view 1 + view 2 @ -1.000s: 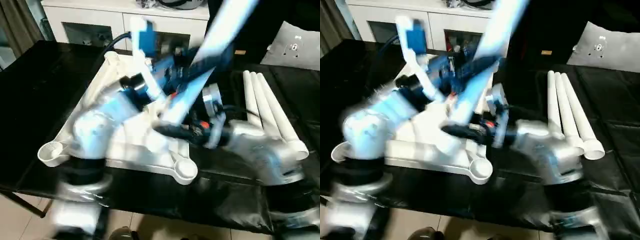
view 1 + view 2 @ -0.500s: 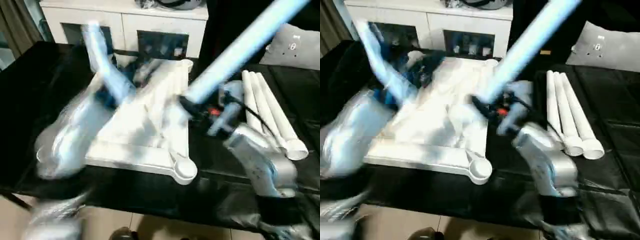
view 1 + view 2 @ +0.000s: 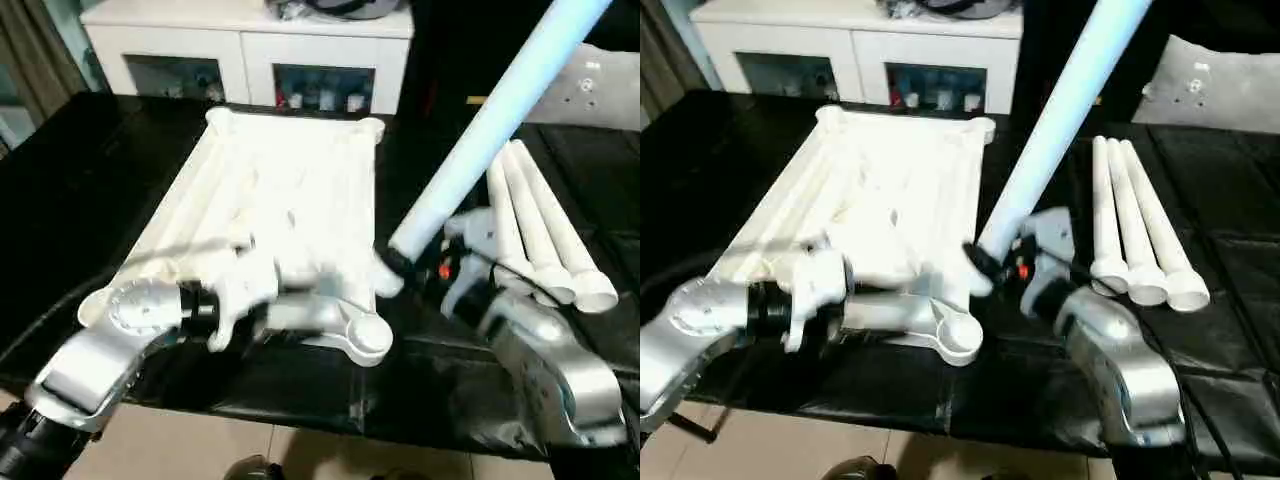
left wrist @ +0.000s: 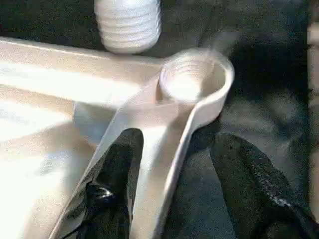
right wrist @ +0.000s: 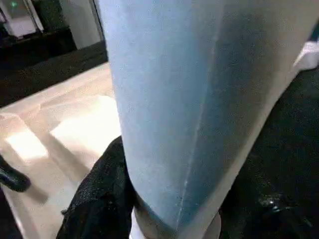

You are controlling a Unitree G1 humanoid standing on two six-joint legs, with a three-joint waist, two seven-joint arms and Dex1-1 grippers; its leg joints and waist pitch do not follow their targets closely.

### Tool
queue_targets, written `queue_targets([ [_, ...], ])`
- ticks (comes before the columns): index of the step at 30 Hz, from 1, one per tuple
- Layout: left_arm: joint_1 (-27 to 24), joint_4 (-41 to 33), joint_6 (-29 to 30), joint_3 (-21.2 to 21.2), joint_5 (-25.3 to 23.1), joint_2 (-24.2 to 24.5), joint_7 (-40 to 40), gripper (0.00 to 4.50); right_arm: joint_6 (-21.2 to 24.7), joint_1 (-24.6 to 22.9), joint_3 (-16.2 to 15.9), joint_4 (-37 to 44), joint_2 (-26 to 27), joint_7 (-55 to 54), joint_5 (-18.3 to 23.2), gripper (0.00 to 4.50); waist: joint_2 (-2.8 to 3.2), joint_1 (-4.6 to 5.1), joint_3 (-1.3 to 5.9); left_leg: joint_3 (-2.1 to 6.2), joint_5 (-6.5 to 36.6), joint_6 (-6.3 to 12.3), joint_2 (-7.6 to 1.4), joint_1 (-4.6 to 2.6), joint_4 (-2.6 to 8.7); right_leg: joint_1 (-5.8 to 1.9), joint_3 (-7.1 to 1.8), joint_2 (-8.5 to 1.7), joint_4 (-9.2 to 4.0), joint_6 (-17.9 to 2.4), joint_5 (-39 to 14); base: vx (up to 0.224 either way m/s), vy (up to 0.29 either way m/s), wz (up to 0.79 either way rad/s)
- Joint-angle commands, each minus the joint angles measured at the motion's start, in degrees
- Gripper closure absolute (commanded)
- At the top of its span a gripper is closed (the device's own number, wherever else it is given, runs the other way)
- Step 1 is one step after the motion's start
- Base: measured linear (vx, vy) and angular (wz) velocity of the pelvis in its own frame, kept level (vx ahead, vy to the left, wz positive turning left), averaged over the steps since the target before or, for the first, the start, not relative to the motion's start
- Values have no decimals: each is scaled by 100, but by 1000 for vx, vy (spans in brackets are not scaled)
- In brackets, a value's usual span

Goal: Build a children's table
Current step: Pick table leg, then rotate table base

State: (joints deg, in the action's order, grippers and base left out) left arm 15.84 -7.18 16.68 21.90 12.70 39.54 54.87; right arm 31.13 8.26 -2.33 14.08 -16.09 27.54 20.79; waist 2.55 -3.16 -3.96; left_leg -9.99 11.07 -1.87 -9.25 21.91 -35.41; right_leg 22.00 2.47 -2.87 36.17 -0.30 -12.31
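Note:
The children's table top [image 3: 290, 190] lies upside down on the black table, white, with round sockets at its corners. My right gripper [image 3: 400, 265] is shut on the lower end of one white leg [image 3: 490, 120], which slants up to the far right. The leg's threaded end [image 4: 128, 22] hangs just beyond the near right socket [image 4: 192, 79]. My left gripper [image 4: 177, 142] is open and straddles the rim beside that socket: one finger [image 4: 114, 184] lies inside the rim, the other stands outside it. Three more legs [image 3: 540, 240] lie side by side to the right.
A white cabinet [image 3: 250, 40] stands behind the black table. A grey panel [image 3: 1220, 85] lies at the far right. The table's front edge [image 3: 300, 400] runs just below the top's near rim, with pale floor beneath it.
My left arm has swung down from above the top to its near right corner. My right gripper has carried the leg rightward, off the top's middle to its right rim.

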Motion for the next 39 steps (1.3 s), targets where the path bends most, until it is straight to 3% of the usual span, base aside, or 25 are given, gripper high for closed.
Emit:
queue_targets([
  [1,221,432,-362,118,-282,-62,36,230,-12,-30,5,291,-43,11,-6,262,89,40,356,190,1592,-374,-356,-146,533,-165,-323,-495,-496,-948,-1309,0,0,0],
  [4,533,1101,-630,189,-423,-155,310,243,57,-38,55,377,-94,24,4,262,81,37,381,194,1468,-333,-351,-135,523,-184,-325,-516,-492,-972,-1284,0,0,0],
  [5,554,1168,-665,210,-438,-132,387,272,75,-36,57,392,-95,30,18,262,58,44,384,190,1423,-308,-361,-136,519,-177,-323,-515,-478,-1032,-1164,0,0,0],
  [9,585,1283,-623,283,-434,-78,662,278,72,-46,49,387,-145,80,27,262,71,74,391,174,1311,-226,-359,-125,500,-188,-322,-524,-458,-1175,-1007,0,0,0],
  [10,598,1349,-637,345,-466,-30,800,295,61,-55,32,367,-182,108,24,262,40,75,397,173,1269,-193,-359,-119,497,-201,-323,-531,-458,-1196,-1016,0,0,0],
  [18,571,1500,-625,314,-318,28,1183,372,33,-31,-21,283,-241,146,-6,262,56,102,391,168,1340,-151,-354,-122,491,-190,-319,-533,-482,-1189,-1357,0,0,0],
  [24,572,1468,-602,289,-281,27,1443,418,25,-11,-12,262,-277,169,-2,262,56,98,411,165,1208,-125,-362,-118,485,-200,-317,-528,-455,-1245,-1056,0,0,0],
  [29,570,1353,-250,271,-187,52,1453,426,21,0,-17,249,-307,199,1,262,62,94,407,161,1243,-124,-361,-124,482,-201,-316,-531,-450,-1288,-1093,0,0,0],
  [35,506,1250,-203,296,-153,65,1468,358,43,-14,-52,260,-292,203,8,262,56,91,405,163,1232,-105,-366,-126,484,-196,-316,-529,-460,-1270,-1144,0,0,0],
  [39,584,1720,-840,444,-837,-21,1185,342,18,-12,-107,232,-243,165,-22,262,47,94,410,167,1201,-82,-354,-111,481,-210,-319,-519,-473,-1179,-1111,0,0,0],
])
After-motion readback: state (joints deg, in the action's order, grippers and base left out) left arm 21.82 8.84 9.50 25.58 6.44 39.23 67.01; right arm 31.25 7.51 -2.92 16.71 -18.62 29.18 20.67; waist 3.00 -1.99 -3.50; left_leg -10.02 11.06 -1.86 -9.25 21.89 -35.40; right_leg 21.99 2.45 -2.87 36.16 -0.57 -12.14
